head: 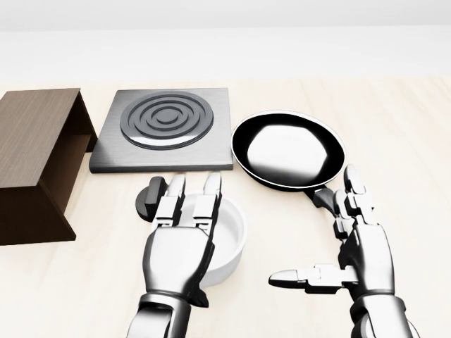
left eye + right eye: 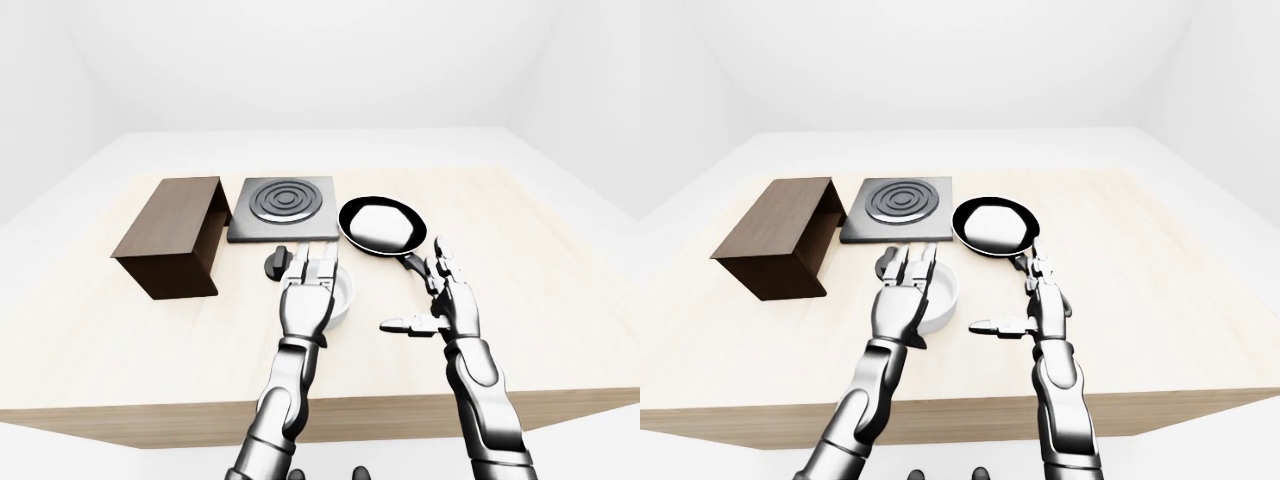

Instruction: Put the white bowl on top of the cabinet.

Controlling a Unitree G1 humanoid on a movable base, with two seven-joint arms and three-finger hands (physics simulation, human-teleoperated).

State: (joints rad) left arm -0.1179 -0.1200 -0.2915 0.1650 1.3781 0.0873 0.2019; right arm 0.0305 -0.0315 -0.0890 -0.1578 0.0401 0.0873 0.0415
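Pale wooden counter [image 1: 394, 127] underneath everything. Far left, dark cabinet [image 1: 32, 151], lying open-sided. Right of it, square hotplate [image 1: 165, 127] with ringed burner; further right, black frying pan [image 1: 289, 149], handle pointing near. Near centre, white bowl [image 1: 229, 239] on the counter, well apart from the cabinet. Over its left rim, left hand [image 1: 184, 229], fingers straight and spread, not closed round it. Right hand [image 1: 352, 246] open, apart from the bowl, thumb pointing left. Small black knob [image 1: 149, 197] beside the left fingertips.
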